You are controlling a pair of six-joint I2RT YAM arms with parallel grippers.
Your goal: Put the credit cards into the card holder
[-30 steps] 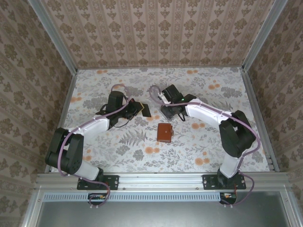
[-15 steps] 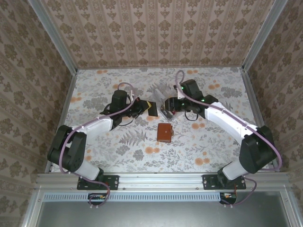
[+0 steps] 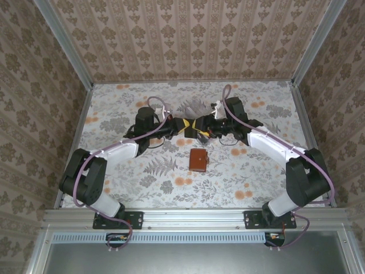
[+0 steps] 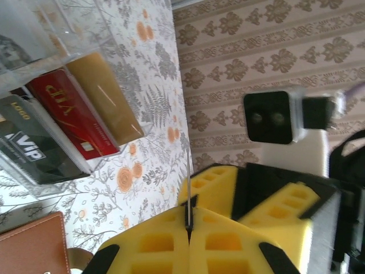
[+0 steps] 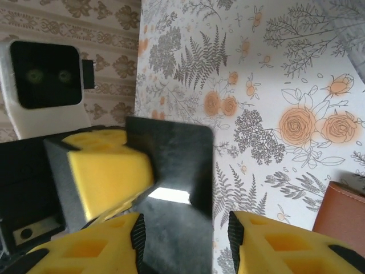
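A dark grey credit card (image 5: 177, 154) is held in the air over mid-table, with my left gripper (image 3: 181, 127) shut on it; the left wrist view shows it edge-on between the closed yellow pads (image 4: 165, 240). My right gripper (image 3: 198, 128) faces the left one. It is open, and its fingers (image 5: 274, 245) stand either side of the card's free end (image 5: 182, 240). More credit cards, red (image 4: 74, 114), gold and dark, stand in a clear holder (image 4: 57, 34). The brown card holder (image 3: 198, 160) lies shut on the table just in front of both grippers.
The floral tabletop (image 3: 256, 171) is walled by patterned panels on three sides. An aluminium rail (image 3: 194, 216) runs along the near edge by the arm bases. The card holder's corner (image 5: 345, 220) shows to the right of my right fingers.
My left gripper carried the dark card rightward to mid-table. The right arm stretched out and its gripper turned to face the left one, jaws spread around the card.
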